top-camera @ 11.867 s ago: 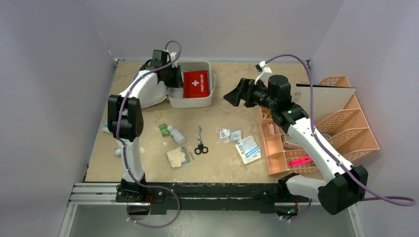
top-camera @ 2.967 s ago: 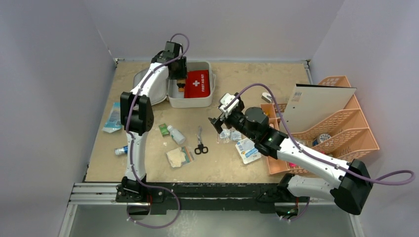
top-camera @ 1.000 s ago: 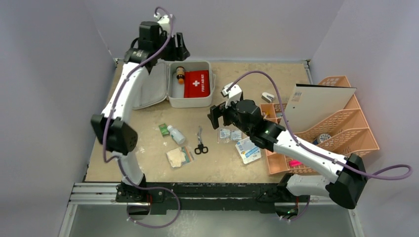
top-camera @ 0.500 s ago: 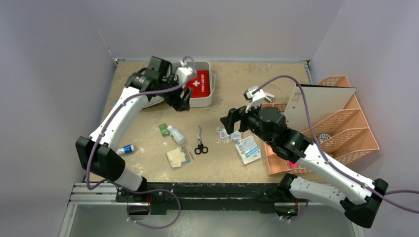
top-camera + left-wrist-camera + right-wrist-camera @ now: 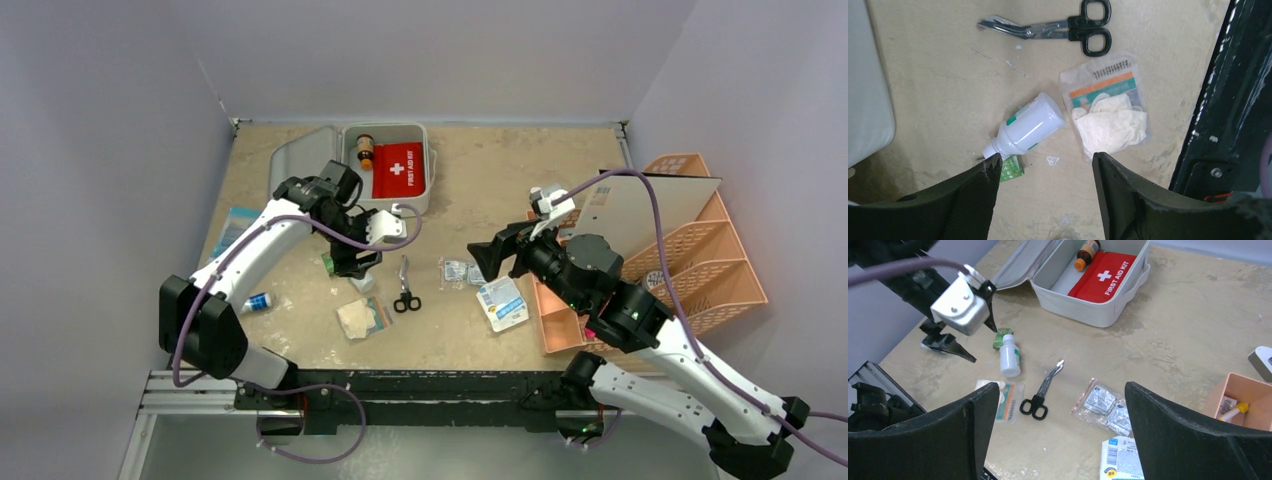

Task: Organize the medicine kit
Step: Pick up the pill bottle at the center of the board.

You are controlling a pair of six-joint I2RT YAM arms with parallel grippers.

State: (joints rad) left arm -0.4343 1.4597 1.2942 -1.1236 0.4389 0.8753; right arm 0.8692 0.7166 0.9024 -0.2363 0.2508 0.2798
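Note:
The medicine kit (image 5: 386,208) lies open at the back, lid folded out to the left. Inside are a red first-aid pouch (image 5: 398,168) and a brown bottle (image 5: 365,150). The right wrist view shows the same kit (image 5: 1088,305), pouch (image 5: 1103,277) and brown bottle (image 5: 1087,251). My left gripper (image 5: 352,262) hangs open and empty just above a white bottle (image 5: 1030,125) lying on the table beside a small green box (image 5: 1012,167). My right gripper (image 5: 1060,387) is open and empty, raised over the middle right, facing the foil packets (image 5: 1108,405).
Black scissors (image 5: 405,288) and a glove packet (image 5: 362,317) lie near the front. A white and blue packet (image 5: 502,302) sits by the orange organizer (image 5: 690,250) at the right. A small blue tube (image 5: 253,302) and a blue packet (image 5: 232,225) lie at the left.
My left arm has swung from above the kit forward to hover over the white bottle. My right arm has moved toward the front of the table.

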